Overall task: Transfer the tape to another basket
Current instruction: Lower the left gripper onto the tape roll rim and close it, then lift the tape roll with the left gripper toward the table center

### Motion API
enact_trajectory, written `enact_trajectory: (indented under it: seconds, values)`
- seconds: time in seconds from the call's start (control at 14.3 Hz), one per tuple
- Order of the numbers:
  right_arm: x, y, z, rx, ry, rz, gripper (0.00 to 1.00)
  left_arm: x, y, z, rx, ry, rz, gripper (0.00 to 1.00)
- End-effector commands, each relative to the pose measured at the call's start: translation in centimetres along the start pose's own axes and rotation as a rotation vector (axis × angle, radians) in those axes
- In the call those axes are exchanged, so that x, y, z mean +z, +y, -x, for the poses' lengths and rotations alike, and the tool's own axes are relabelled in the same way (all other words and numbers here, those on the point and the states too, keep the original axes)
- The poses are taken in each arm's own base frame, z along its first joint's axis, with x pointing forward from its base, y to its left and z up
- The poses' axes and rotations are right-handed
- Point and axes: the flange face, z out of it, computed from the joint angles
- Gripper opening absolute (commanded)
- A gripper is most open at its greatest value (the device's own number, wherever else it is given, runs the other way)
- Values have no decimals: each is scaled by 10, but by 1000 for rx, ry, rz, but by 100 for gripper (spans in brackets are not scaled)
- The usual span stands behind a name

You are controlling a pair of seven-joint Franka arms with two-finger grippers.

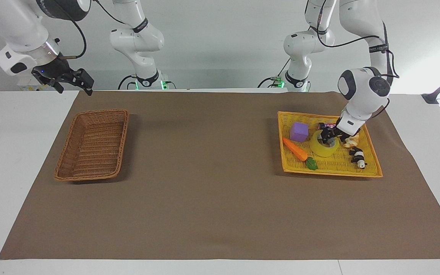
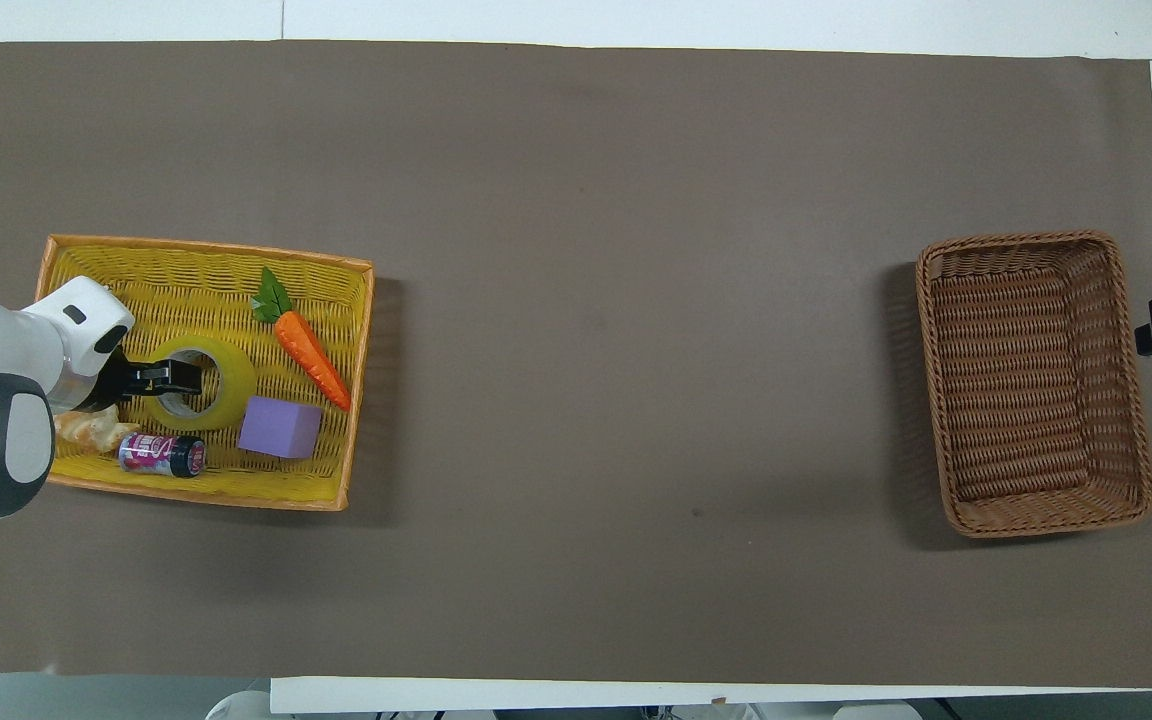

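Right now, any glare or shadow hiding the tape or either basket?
Facing view: no glare on the tape; the left gripper covers part of it. Overhead view: soft shadows only beside the yellow tray and the basket.

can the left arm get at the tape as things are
Probably yes: the left gripper is already down at the tape in the yellow tray, at its rim, with the cube and carrot lying clear of it.
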Motion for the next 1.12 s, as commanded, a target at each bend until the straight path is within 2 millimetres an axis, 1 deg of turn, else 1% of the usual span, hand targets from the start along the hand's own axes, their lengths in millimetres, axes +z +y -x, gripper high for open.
enact_trajectory:
  seconds: [0.0, 0.07, 0.14, 0.28, 0.35, 0.49, 0.56, 0.63, 0.7, 0.84, 0.91, 0.98, 1.05]
  values:
    - [1, 1, 6, -16, 1, -19, 100, 18, 1, -1, 64, 4, -7, 85]
    - [1, 1, 6, -16, 1, -19, 100, 20, 0, -3, 72, 10, -6, 79]
    - [1, 1, 6, -16, 1, -19, 100, 20, 1, -2, 69, 9, -6, 60]
    - [1, 1, 6, -18, 1, -18, 100, 19, 0, -3, 19, 7, -6, 18]
    - [1, 1, 6, -16, 1, -19, 100, 18, -2, -4, -1, 9, -6, 1]
    - [1, 1, 6, -16, 1, -19, 100, 15, -6, -5, -5, 0, -5, 0]
    - [1, 1, 6, -16, 1, -19, 100, 4, -7, -12, -6, 1, -5, 0]
    - [1, 1, 6, -16, 1, -19, 100, -15, -7, -23, -7, -6, -4, 0]
    - [1, 1, 6, -18, 1, -18, 100, -43, -6, -40, -7, -21, 0, 0]
    - [1, 1, 6, -16, 1, -19, 100, -98, 5, -78, -10, -76, 23, 0]
    - [1, 1, 6, -16, 1, -19, 100, -121, 24, -90, -24, -80, 44, 0]
    - [1, 1, 6, -16, 1, -19, 100, -130, 47, -93, -54, -75, 66, 0]
    - [1, 1, 6, -16, 1, -19, 100, -134, 70, -93, -101, -68, 92, 0]
